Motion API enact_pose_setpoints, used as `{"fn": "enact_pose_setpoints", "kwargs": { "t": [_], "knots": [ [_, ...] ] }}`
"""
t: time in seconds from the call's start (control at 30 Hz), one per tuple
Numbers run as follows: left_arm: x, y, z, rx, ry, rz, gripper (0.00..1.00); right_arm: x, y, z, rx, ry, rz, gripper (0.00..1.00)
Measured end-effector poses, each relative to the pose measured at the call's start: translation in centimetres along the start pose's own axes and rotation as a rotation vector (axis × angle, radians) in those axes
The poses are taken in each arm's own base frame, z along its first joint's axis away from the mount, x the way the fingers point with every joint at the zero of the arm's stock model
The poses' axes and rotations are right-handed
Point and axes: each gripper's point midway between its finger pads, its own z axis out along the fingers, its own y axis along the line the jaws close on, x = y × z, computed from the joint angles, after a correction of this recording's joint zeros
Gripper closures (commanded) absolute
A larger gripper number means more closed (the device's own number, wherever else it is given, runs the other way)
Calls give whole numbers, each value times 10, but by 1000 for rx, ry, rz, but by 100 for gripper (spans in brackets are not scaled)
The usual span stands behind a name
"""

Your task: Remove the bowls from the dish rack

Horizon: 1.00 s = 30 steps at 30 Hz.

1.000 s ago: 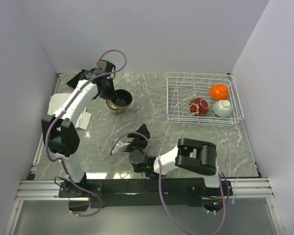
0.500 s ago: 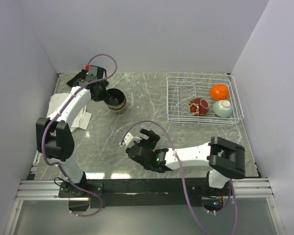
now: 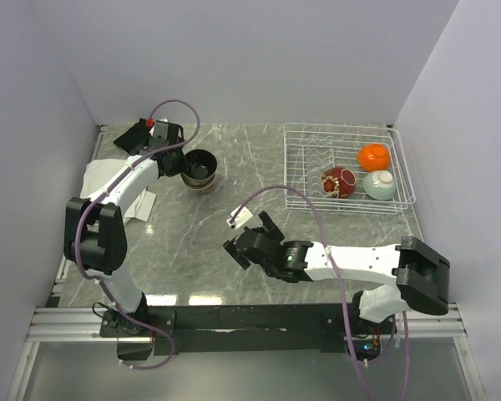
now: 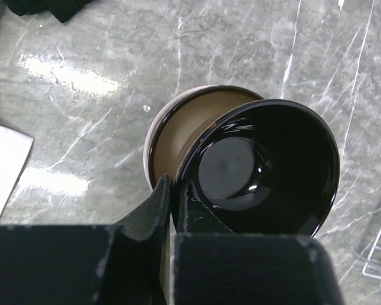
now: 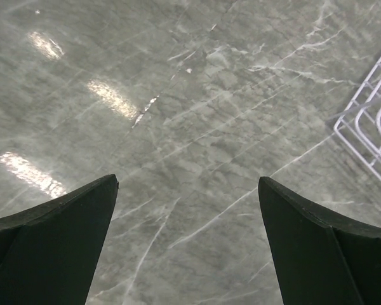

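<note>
Pinching black bowl (image 4: 267, 165) by rim, L claw (image 4: 173, 194) has seemingly nested it in tan bowl (image 4: 178, 124), far-left corner. R claw (image 5: 187, 184), agape, has swung out mid-table; rack (image 3: 305, 159), far-right corner, still holds red bowl (image 3: 339, 181), orange bowl (image 3: 373, 156), pale bowl (image 3: 379, 185).

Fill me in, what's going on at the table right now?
The left gripper is shut on the rim of a black bowl, holding it over a tan bowl at the far left; whether it is seated inside is unclear. The right gripper is open and empty above the table. In the dish rack lie an orange bowl, a red bowl and a pale green bowl, not yet unloaded.
</note>
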Motion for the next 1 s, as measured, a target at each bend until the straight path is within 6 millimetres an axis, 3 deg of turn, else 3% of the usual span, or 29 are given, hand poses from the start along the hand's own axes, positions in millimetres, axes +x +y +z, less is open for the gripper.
{"fn": "enact_pose_setpoints", "kwargs": {
  "t": [0.17, 0.47, 0.7, 1.0],
  "knots": [
    [4, 1, 11, -2, -1, -14, 94, -2, -8, -6, -12, -4, 74, 0],
    [6, 2, 25, -2, -7, -30, 60, 3, -25, -9, 7, 1, 153, 0],
    [6, 0, 23, 4, -17, -30, 62, 0, -38, -9, 32, -11, 197, 0],
    [7, 13, 12, -52, -11, -12, 63, -1, -54, -5, 66, -7, 215, 0]
  ]
}}
